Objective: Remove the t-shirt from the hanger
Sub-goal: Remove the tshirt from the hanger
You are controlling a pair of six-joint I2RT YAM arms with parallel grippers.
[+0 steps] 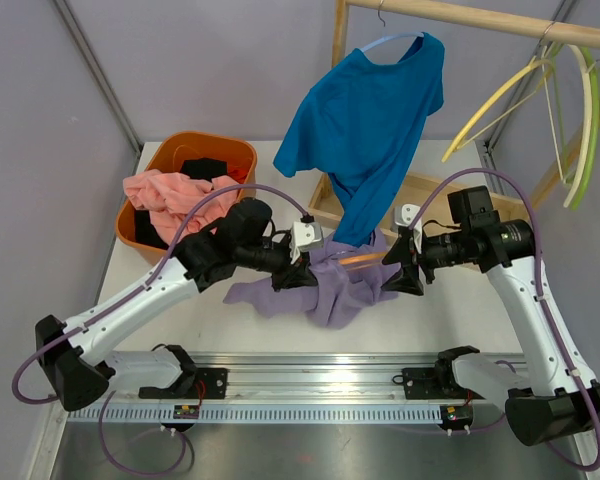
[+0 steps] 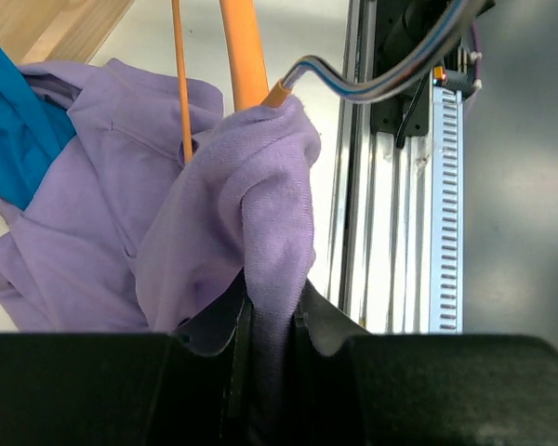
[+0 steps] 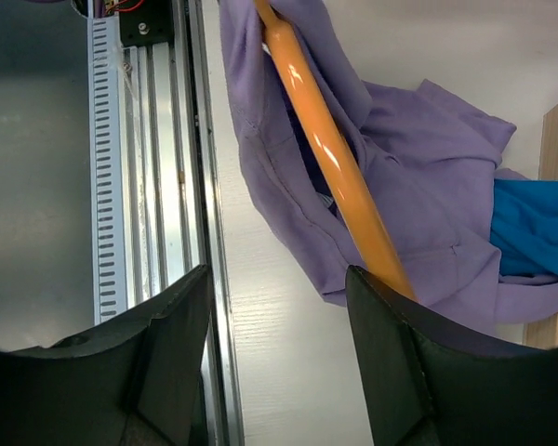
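Held up limp over the table, the purple t-shirt (image 1: 332, 288) looks light and soft on its orange hanger (image 3: 339, 177). The left gripper (image 2: 270, 311) pinches a fold; the right gripper (image 3: 277, 288) gapes empty beside the stiff hanger arm, probably the better hold.

The t-shirt (image 1: 330, 290) is plain lilac, the hanger (image 3: 330, 158) orange, the hanging shirt (image 1: 365, 120) blue, the bin (image 1: 205, 141) orange.

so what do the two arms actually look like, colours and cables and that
Both the left arm and right arm have white link shells with black joints and black bases. A purple cable loops along each. A small white block sits near each wrist, and the fingers are matte black, broad and tapered.
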